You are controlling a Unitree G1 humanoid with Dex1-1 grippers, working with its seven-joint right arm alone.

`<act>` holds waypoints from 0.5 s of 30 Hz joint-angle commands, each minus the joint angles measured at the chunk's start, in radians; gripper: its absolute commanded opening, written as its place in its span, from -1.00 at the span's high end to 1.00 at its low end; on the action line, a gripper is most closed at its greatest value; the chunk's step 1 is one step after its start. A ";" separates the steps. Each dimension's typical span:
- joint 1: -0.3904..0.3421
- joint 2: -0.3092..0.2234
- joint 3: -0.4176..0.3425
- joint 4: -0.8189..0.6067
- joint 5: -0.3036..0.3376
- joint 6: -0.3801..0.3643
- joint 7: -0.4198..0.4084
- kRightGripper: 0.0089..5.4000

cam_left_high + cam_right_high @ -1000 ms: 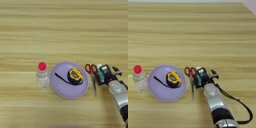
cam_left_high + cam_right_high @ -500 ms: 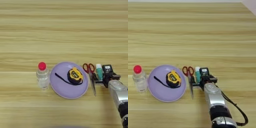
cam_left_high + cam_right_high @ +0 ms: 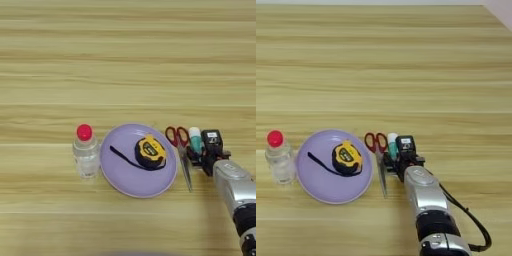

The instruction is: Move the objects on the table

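Observation:
A small white glue stick with a teal label (image 3: 195, 140) lies on the wooden table (image 3: 125, 65), just right of the scissors (image 3: 180, 145) with red handle loops. The scissors' steel blades point toward me. My right gripper (image 3: 201, 148) comes in from the lower right. One black finger (image 3: 212, 141) is still apart from the stick's right side, and the other sits low on its left side. In the right eye view the glue stick (image 3: 392, 143) sits between the gripper's (image 3: 396, 151) fingers in the same way. The stick rests on the wood.
A purple plate (image 3: 116, 175) holding a yellow tape measure (image 3: 150, 152) lies left of the scissors, its rim close to the blades. A clear bottle with a red cap (image 3: 85, 152) stands left of the plate. The silver forearm (image 3: 235, 187) fills the lower right corner.
The wide-spread fingers have drawn in around the glue stick, the right finger moving left toward it. The forearm has swung a little toward the left. The scissors shifted slightly left.

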 commanded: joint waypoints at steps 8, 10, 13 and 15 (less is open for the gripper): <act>-0.031 -0.023 -0.017 -0.043 0.006 -0.002 -0.016 0.28; -0.030 -0.020 -0.020 -0.051 0.009 -0.012 -0.016 0.37; -0.030 -0.015 -0.026 -0.064 0.020 -0.023 -0.015 0.38; -0.028 -0.012 -0.028 -0.075 0.026 -0.030 -0.013 0.38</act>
